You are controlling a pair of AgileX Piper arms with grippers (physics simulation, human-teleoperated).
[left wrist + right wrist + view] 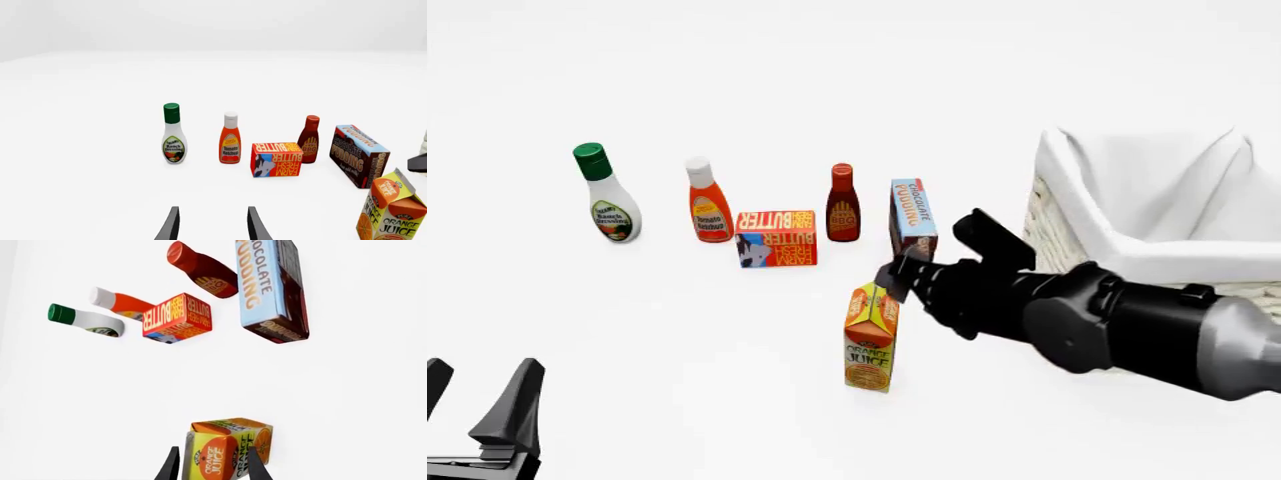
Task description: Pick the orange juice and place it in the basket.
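White tabletop is filling every view, bare and bright. On my right, the gripper point(211, 465) is reaching in sideways with its fingers point(172, 466) straddling the gabled top of the juice point(872, 338) — one on each side, right up against the carton, though I cannot tell whether they are actually pinching it. The juice is standing upright on the table, apart from the other groceries and on my side of them, left of the basket point(1068, 190). Beyond it the pudding box point(913, 216) is standing, then the brown sauce bottle point(842, 203), the butter point(777, 238), the ketchup point(707, 203) and the ranch dressing point(602, 195) running off leftward. My left gripper point(211, 224) is hovering low at the near left — fingers spread, holding nothing.
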